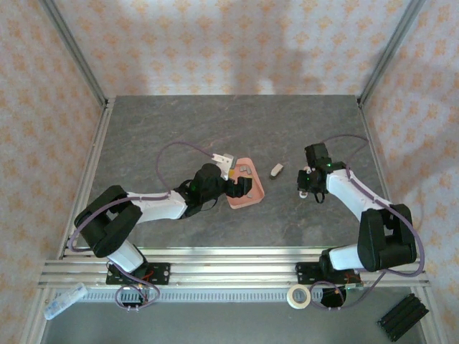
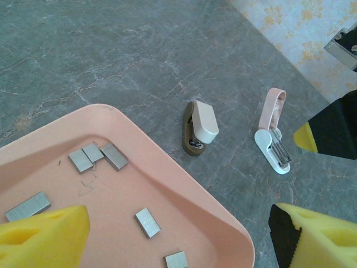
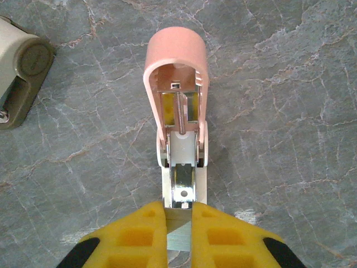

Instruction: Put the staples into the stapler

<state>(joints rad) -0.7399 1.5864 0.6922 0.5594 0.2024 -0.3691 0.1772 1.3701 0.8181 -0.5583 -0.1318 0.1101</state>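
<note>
Hovering over the salmon-pink shallow rectangular plastic tray point(image 2: 111, 204), the left jaws stand wide apart, with nothing between their yellow foam pads point(image 2: 47, 237). Several short grey metallic strips of staples point(image 2: 114, 157) lie loose on the tray floor; another is lifted, held in the right jaws.

Across the grey marbled desk point(image 1: 215, 129), toward 3 o'clock from the tray in the overhead view, the right jaws are together, holding a short strip of staples just above the tiny pale pink-and-white mini stapler point(image 3: 175, 72). The stapler is hinged open. Its pink upper arm points to 12 o'clock in the right wrist view, and the metal channel and spring are exposed. No strip can be made out in that channel, though its near end is hidden behind the yellow pads point(image 3: 139, 234).

A stubby cream piece on an olive-brown base point(image 2: 198, 127) rests on the desk between tray and stapler, touching neither.

As for progress, the opening of the stapler and the picking of a strip look done. What seems left is the main part: lowering the held strip, seating it in the open channel, and closing the pink arm.
</note>
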